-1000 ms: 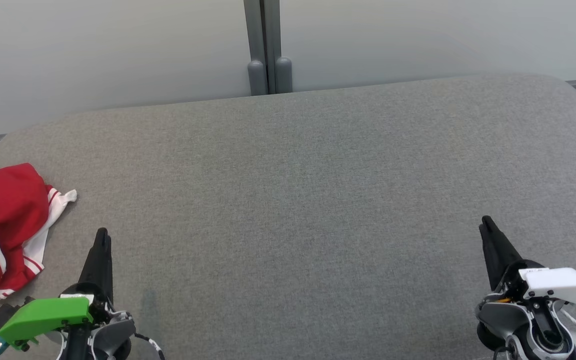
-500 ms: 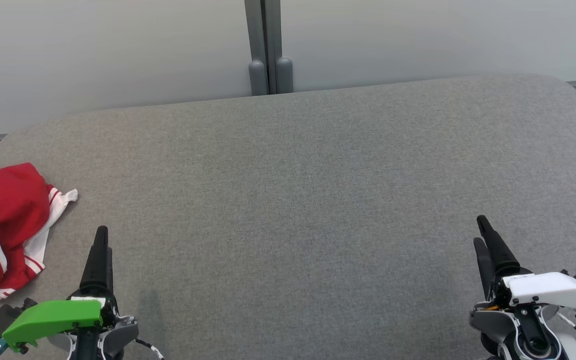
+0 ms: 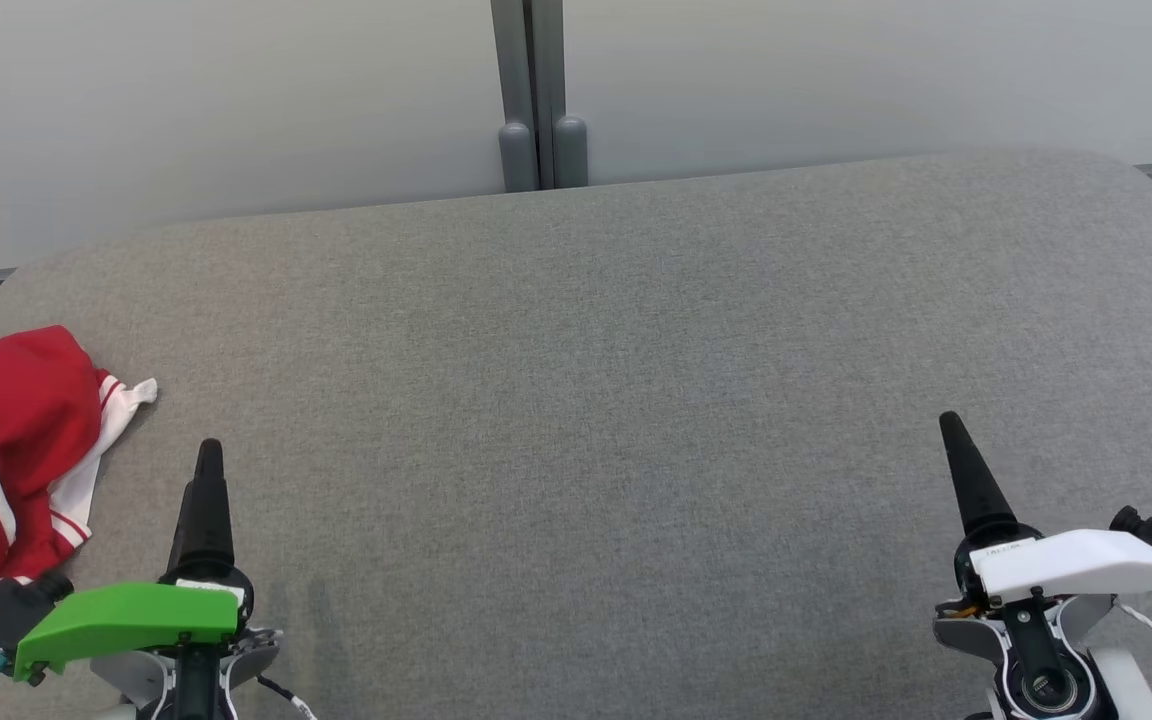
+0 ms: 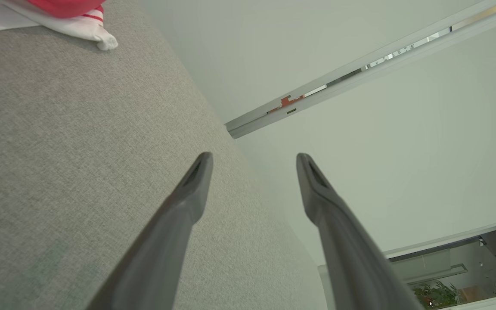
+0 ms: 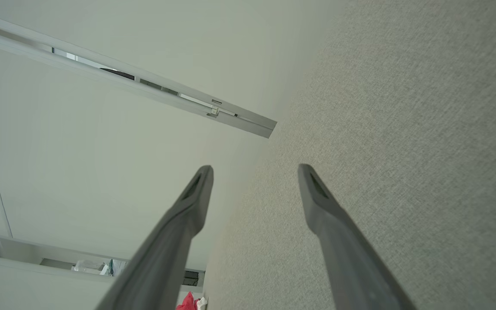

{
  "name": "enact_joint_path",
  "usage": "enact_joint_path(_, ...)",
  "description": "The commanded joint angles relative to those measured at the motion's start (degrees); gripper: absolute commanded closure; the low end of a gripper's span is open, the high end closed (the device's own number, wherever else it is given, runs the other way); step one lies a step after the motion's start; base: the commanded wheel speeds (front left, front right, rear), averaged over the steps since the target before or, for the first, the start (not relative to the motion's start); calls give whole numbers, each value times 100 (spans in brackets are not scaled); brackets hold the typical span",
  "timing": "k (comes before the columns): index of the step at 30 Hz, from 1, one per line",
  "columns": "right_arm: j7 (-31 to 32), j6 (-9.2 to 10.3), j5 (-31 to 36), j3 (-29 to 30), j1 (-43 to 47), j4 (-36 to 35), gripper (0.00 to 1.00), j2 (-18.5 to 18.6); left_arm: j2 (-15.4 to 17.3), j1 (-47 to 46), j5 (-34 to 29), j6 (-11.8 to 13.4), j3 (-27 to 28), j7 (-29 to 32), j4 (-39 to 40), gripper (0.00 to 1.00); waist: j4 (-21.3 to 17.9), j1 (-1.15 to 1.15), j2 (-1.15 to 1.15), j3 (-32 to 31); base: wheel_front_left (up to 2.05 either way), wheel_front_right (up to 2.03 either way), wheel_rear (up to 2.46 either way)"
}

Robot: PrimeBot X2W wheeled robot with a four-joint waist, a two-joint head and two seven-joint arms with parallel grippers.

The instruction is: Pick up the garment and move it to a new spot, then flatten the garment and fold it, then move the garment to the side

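Our left hand (image 4: 252, 161) and right hand (image 5: 254, 172) both have their fingers spread wide and empty, low over the grey desk (image 3: 576, 380). The red-and-white garment (image 3: 6, 450) lies crumpled just left of our left hand, well apart from the right.

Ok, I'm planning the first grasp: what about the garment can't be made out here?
- Head view: garment cut off by the left edge; full shape unknown.
- Left wrist view: top edge crops it.
- Right wrist view: too small, at the bottom edge.
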State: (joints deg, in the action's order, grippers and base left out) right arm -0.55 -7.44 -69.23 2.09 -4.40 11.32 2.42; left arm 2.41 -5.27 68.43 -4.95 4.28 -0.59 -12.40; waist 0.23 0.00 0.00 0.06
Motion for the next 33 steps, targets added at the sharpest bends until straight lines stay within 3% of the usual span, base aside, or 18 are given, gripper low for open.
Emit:
enact_joint_path(1,-69,-3,278,-46,-47,-133,0,45,66,-1,-319,33,-6,-66,131,0,-1,0,0,-2,0,0,0)
enact_joint_path(17,-392,-4,1764,-281,1,-314,0,69,244,85,-2003,278,-223,-387,232,0,30,0,0,-24,0,0,0)
enact_joint_path(33,-670,-4,2936,-543,34,-319,0,77,305,139,-3023,382,-391,-668,191,0,64,0,0,-55,0,0,0)
